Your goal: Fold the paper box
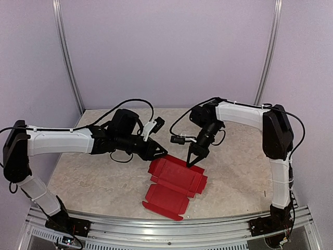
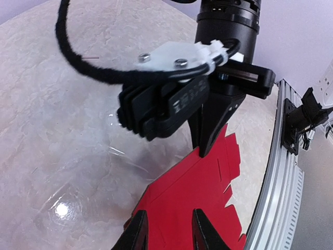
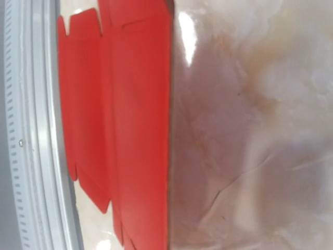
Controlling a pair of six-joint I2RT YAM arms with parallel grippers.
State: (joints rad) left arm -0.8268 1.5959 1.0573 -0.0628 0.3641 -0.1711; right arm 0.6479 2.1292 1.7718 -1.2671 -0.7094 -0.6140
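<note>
The marbled tabletop (image 1: 88, 182) carries the red paper box (image 1: 174, 187), a mostly flat notched sheet lying near the middle of the near edge. The right gripper (image 1: 190, 161) is clenched to a point with nothing between its fingers, and its tip touches the sheet's far edge. The left gripper (image 1: 163, 152) sits at the sheet's far left corner, fingers parted above the card.

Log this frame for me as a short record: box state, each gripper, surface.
Item: bright red die-cut card paper box, a largely unfolded sheet with notched flaps
Surface: beige marbled table, sheet near its front edge
Left gripper: open, at the sheet's far left corner
Right gripper: shut, tip at the sheet's far edge
Stage: box not yet formed
</note>
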